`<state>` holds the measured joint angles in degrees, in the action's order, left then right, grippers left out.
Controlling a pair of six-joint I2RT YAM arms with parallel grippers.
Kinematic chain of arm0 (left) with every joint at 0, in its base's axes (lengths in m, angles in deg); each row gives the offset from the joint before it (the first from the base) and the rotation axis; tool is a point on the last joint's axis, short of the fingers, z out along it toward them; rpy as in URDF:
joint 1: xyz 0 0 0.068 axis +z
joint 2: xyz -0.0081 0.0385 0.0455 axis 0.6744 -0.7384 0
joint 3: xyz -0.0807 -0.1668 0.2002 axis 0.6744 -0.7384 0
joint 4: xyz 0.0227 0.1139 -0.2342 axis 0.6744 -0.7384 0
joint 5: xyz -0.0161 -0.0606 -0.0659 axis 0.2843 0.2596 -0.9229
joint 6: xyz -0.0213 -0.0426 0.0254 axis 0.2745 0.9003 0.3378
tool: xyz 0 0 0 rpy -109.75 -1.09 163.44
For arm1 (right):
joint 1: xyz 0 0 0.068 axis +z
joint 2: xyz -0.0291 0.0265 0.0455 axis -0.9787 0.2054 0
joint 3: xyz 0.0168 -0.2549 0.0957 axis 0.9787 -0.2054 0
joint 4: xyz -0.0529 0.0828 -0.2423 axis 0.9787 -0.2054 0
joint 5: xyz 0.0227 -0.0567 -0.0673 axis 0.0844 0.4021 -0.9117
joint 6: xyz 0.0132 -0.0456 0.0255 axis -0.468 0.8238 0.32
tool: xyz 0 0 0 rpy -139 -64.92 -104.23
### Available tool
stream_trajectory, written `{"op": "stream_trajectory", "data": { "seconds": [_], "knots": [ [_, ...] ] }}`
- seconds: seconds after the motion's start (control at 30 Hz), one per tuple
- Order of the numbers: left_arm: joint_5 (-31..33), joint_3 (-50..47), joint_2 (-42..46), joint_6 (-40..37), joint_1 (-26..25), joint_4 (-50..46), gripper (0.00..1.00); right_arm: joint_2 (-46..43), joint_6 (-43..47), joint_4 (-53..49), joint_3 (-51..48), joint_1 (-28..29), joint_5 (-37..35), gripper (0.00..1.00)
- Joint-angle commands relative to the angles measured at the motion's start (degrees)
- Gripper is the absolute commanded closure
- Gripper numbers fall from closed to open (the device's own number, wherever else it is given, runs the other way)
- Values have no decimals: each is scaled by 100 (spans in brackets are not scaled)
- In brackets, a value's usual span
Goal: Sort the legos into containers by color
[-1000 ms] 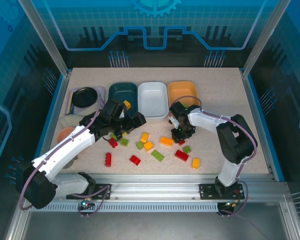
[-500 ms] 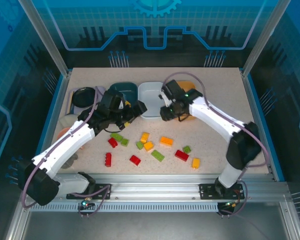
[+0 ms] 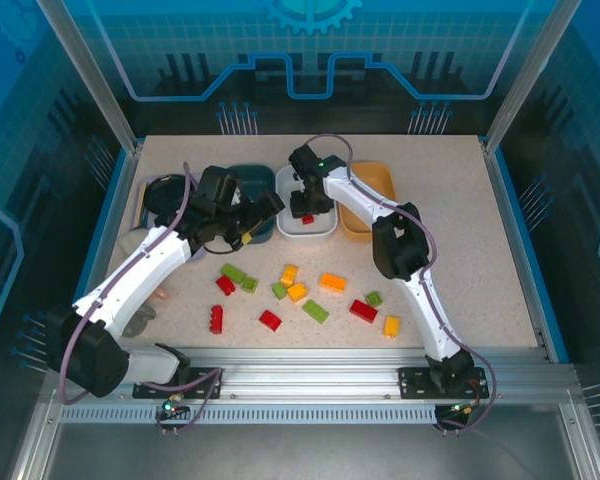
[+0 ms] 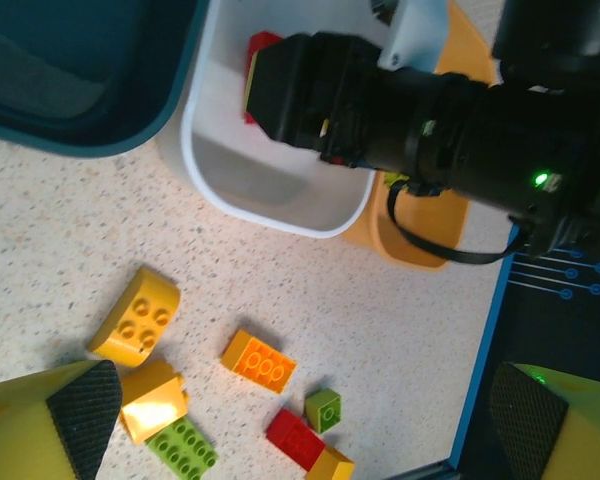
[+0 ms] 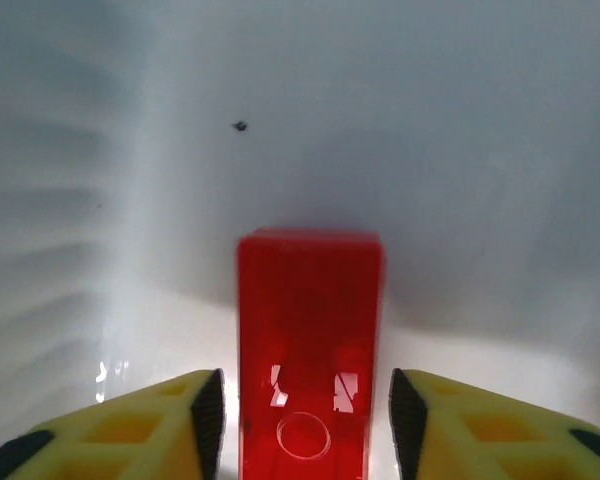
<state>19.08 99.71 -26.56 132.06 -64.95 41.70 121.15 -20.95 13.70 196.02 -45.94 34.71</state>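
Where the top external camera looks down on the desk [image 3: 460,200], the right end effector [image 3: 305,203] hangs over the white tray [image 3: 323,228], and a red brick [image 3: 307,218] lies inside that tray just beneath its tips. The teal tray [image 3: 252,178] sits to the white tray's left, partly covered by the left arm, and the orange tray [image 3: 378,182] sits to its right. The left end effector [image 3: 258,215] is above the desk near the front corners of the teal and white trays. Nearer the arm bases lie the loose bricks [image 3: 315,311], red, green, yellow and orange, spread over the desk and outside every tray. From the left wrist, the left end effector [image 4: 302,400] is spread wide with nothing between its fingers [image 4: 75,400]. Below it are a yellow brick [image 4: 135,318], an orange brick [image 4: 259,361] and a small green brick [image 4: 323,408]. Beyond them, the right end effector [image 4: 300,95] reaches into the white tray [image 4: 280,215] over the red brick [image 4: 263,45]. From the right wrist, the red brick [image 5: 308,340] stands on the white tray's floor [image 5: 430,150]. It sits between the pads [image 5: 212,420] of the right end effector [image 5: 305,410], which is parted narrowly, with a thin strip of white showing on each side of the brick.
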Motion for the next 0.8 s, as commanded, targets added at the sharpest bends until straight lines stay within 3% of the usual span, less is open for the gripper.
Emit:
{"op": "stream_trajectory", "data": {
  "seconds": [0.0, 0.13, 0.27, 0.37, 0.57, 0.77],
  "knots": [
    [204, 69, 250, -33, 31, -572, 1, -191, 43, -332, 346, 5, 218, 39],
    [347, -94, 513, 15, 31, -940, 2, -794, 118, -182, 28, 33, 217, 37],
    [572, -121, 680, 227, 39, -1557, 2, -1985, 323, 464, -1011, 159, 101, 39],
    [696, -210, 820, 474, 58, -1943, 3, -3017, 496, 1233, -2220, 291, 193, 40],
    [589, -737, 1002, 916, 41, -1841, 6, -5347, 607, 2756, -4985, 512, 577, 39],
    [400, -1006, 991, 1005, -22, -1633, 6, -6752, 528, 2528, -6539, 839, 413, 38]
  ]
}}
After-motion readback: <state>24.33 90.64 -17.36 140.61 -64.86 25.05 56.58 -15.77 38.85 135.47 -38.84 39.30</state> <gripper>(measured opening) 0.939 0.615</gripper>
